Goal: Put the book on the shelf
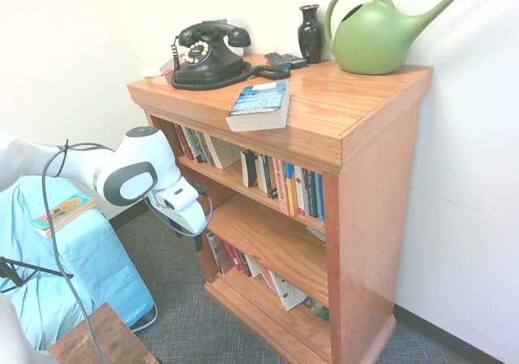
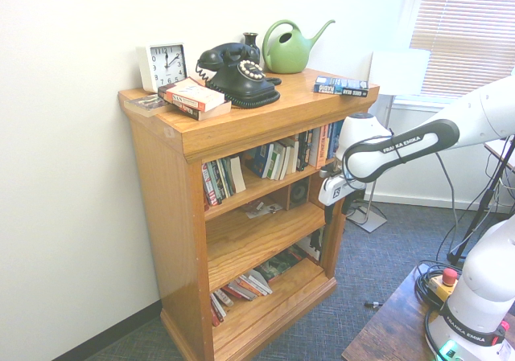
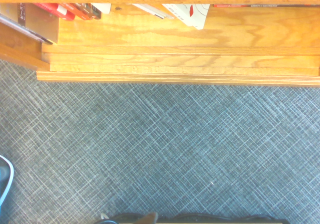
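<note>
Wrist view, book spines (image 3: 65, 10) cut off

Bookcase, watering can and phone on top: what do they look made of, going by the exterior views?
The bookcase looks like solid or veneered wood with a glossy reddish-brown varnish: grain lines and light sheen show. The watering can seems to be moulded plastic, matte green and seamless. The phone looks like shiny black plastic or Bakelite; highlights glint on its handset.
</note>
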Robot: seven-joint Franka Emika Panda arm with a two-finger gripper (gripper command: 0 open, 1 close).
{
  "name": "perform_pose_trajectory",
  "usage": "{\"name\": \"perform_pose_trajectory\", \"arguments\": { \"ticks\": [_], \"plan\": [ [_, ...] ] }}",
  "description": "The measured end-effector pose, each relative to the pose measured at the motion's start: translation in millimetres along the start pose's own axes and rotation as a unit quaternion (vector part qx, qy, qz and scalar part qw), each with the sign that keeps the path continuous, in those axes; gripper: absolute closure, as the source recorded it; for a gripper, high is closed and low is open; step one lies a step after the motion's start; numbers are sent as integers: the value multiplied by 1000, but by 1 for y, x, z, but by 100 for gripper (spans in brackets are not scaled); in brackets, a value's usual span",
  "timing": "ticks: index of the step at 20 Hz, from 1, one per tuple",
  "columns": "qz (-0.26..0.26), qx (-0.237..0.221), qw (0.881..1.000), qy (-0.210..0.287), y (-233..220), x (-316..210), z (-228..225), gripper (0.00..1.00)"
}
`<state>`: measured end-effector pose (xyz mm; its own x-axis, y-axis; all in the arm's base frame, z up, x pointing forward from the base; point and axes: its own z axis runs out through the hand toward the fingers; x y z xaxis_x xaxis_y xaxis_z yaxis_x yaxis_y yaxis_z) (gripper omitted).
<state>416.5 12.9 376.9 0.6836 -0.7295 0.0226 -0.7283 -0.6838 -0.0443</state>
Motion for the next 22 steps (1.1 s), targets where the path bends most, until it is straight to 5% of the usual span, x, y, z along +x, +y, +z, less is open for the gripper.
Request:
{"name": "perform_pose_trajectory", "arguments": {
  "ticks": [6, 12, 17, 22],
  "plan": [
    [21, -37, 996, 77, 13, 14, -7, 0],
    [31, -87, 973, 212, 68, 12, -78, 0],
    [16, -131, 932, 337, 110, 1, -171, 0],
    [-39, -195, 870, 451, 110, 21, -210, 0]
  ]
}}
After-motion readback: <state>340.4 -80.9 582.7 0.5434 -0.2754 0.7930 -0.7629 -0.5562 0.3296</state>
